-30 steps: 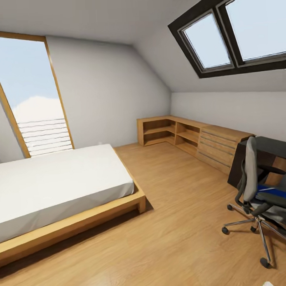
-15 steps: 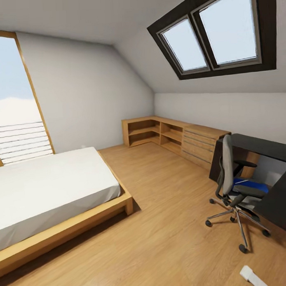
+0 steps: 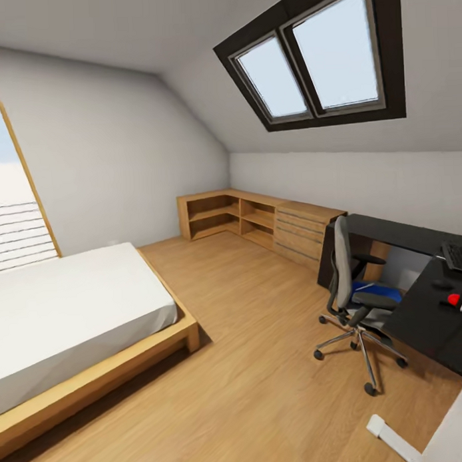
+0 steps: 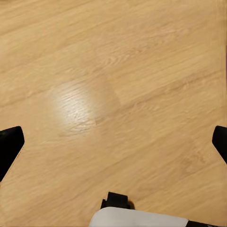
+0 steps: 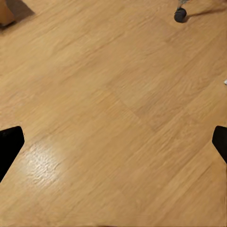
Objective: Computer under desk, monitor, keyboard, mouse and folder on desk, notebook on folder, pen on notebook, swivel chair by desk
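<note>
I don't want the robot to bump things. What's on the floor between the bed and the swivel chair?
In the head view, bare wooden floor lies between the bed and the swivel chair.

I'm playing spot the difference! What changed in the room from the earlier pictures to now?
The camera turned right, so everything slid left in the picture. More of the desk came into view, with the keyboard on it. The things themselves stayed put: the folder still lies on the swivel chair, and the bed hasn't moved. Nothing was picked up.
</note>
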{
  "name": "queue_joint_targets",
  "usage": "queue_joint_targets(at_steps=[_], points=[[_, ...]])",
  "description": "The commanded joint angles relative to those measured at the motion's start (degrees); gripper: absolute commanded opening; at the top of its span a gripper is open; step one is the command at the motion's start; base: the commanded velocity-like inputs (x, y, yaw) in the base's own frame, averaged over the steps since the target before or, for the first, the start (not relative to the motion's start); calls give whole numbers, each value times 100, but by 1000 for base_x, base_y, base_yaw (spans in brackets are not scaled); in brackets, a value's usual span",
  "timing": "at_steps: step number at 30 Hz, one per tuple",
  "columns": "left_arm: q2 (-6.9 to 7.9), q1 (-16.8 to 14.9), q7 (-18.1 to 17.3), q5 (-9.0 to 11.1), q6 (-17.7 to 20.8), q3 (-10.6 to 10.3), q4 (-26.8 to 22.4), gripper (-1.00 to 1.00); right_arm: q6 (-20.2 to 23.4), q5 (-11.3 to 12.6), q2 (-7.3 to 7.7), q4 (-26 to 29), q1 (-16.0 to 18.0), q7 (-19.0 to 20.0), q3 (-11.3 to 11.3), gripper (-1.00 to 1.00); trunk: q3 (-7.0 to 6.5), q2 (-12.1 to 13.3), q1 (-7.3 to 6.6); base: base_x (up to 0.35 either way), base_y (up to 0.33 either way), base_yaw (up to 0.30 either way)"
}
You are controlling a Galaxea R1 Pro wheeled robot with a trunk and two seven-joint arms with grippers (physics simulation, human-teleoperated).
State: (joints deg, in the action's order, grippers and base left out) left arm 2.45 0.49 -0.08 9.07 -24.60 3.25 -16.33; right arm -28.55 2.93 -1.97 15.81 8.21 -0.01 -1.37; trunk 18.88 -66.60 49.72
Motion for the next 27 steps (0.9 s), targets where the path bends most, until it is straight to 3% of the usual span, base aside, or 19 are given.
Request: queue_joint_targets(at_steps=[1,2,6,14,18,27], points=[[1,0,-1,33,-23,-7,-7,100,-26,-254,-7,-12,5,4,-13,100,9,-4,0,0,217,-265],[1,0,-1,33,-34,-8,0,100,-27,-450,-8,-17,5,0,-16,100,13,-4,0,0,248,-260],[-6,-1,-1,33,-55,-9,24,100,-3,-708,-5,-23,5,-8,-25,100,33,-4,0,70,263,-256],[-9,1,-1,30,-58,-17,33,100,22,-727,-30,-36,5,-10,-34,100,79,-4,0,204,214,-227],[-30,0,-10,18,-25,-34,42,100,32,-803,-159,-64,5,-8,4,100,109,-4,0,222,138,-152],[-35,0,-9,17,-48,-24,42,100,17,-792,-163,-68,5,-8,-11,100,173,-4,0,110,97,-164]])
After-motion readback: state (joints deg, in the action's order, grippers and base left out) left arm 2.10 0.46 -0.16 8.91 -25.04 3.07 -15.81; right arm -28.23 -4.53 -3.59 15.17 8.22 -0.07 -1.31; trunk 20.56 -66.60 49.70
